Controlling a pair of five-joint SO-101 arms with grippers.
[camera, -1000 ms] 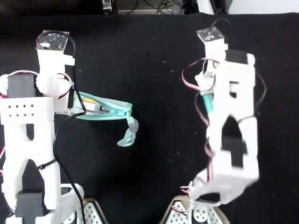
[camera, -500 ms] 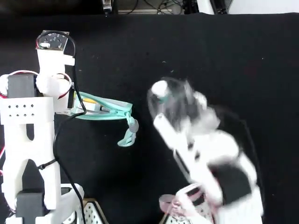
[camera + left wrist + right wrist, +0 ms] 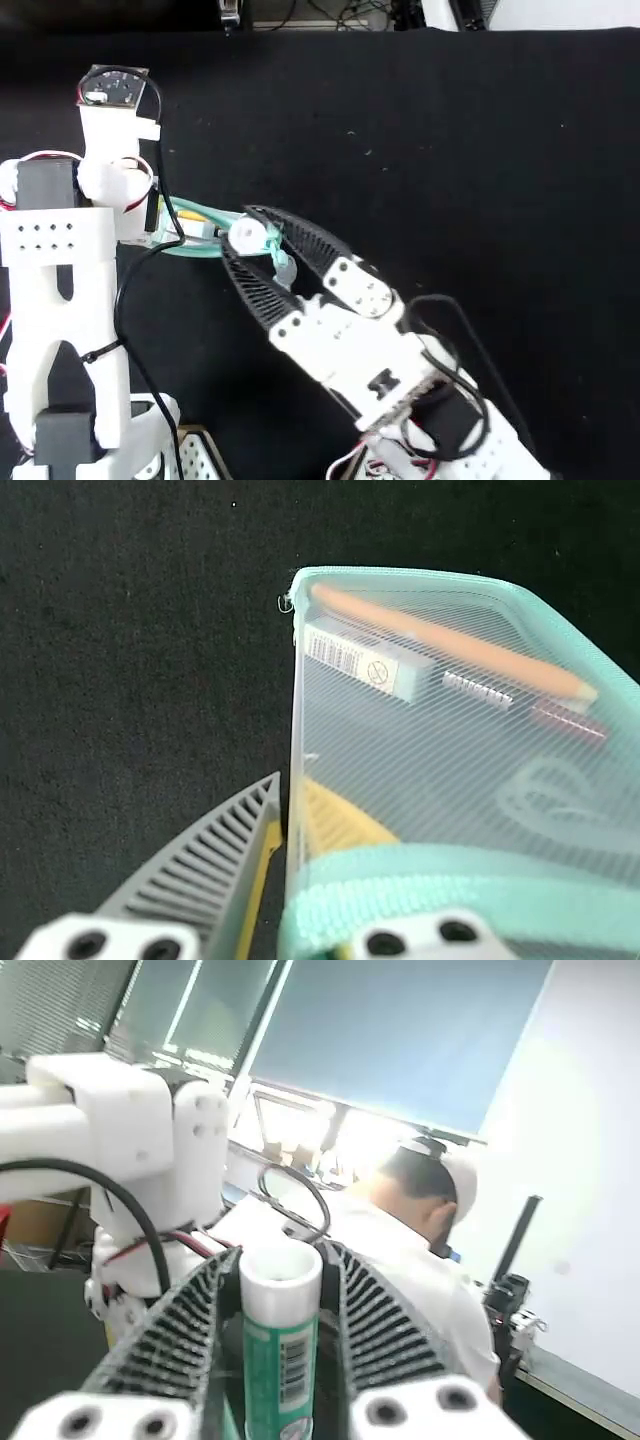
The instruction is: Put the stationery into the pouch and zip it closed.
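Note:
A clear pouch (image 3: pixel 200 216) with teal trim lies left of the table's middle, its mouth towards the centre. My left gripper (image 3: pixel 285 880) is shut on the pouch (image 3: pixel 430 750) at its edge. Through the wall I see an orange pencil (image 3: pixel 450 645), a white eraser (image 3: pixel 365 662) and small staples. My right gripper (image 3: pixel 238 230) hangs tilted over the pouch's open end, shut on a green glue stick (image 3: pixel 246 236) with a white cap. The glue stick (image 3: pixel 279 1350) stands upright between the ribbed fingers (image 3: pixel 175 1345). The teal zipper strap (image 3: pixel 280 268) shows partly between the right fingers.
A black cloth (image 3: pixel 480 150) covers the table, with open room at the back and right. The left arm's white body (image 3: pixel 60 290) takes up the left side. The right arm (image 3: pixel 400 380) stretches diagonally from the front edge.
The right arm has swung from the right side of the table to the left and down over the pouch's mouth, carrying the glue stick. The left arm and pouch have kept still.

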